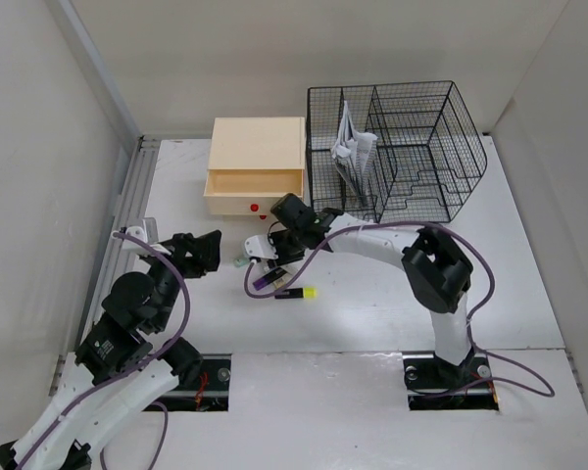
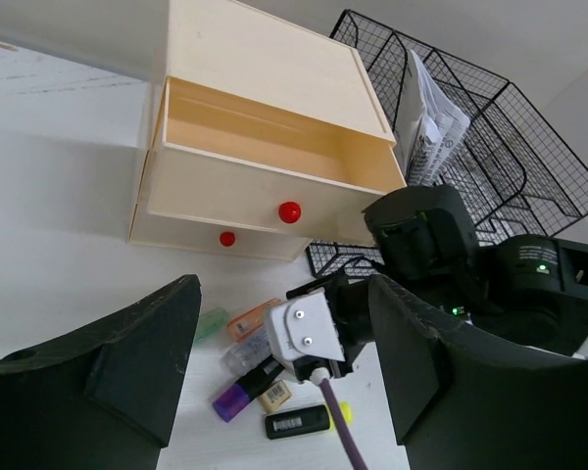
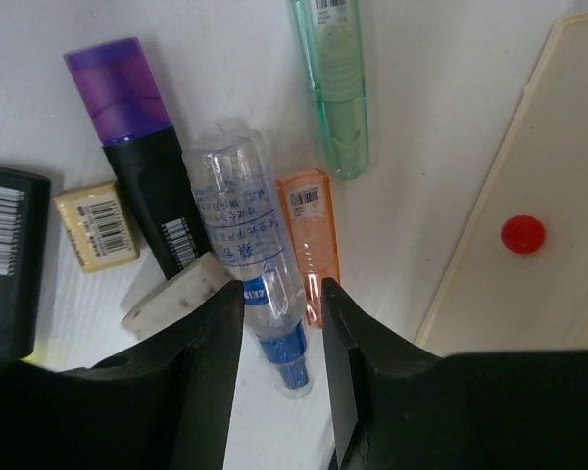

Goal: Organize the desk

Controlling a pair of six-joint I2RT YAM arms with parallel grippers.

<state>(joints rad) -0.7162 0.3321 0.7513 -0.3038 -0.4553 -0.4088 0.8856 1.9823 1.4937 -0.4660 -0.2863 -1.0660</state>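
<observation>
On the white desk [image 1: 372, 304] lies a heap of small stationery in front of the drawer box. In the right wrist view, my right gripper [image 3: 279, 294] is part open over a clear glue bottle with a blue cap [image 3: 235, 215]. An orange tube [image 3: 309, 230] lies against the bottle, partly between the fingers. Around them lie a green tube [image 3: 338, 88], a purple highlighter [image 3: 137, 157], a tan eraser [image 3: 98, 225], a white eraser [image 3: 176, 294] and a black marker [image 3: 5, 255]. My left gripper [image 2: 279, 323] hangs open and holds nothing, left of the heap [image 1: 208, 253].
A beige wooden drawer box [image 1: 256, 166] stands behind the heap, its upper drawer pulled out [image 2: 265, 147]. A black wire mesh organizer [image 1: 412, 147] with folded papers [image 1: 353, 152] stands to its right. A metal rail [image 1: 127, 206] runs along the desk's left edge.
</observation>
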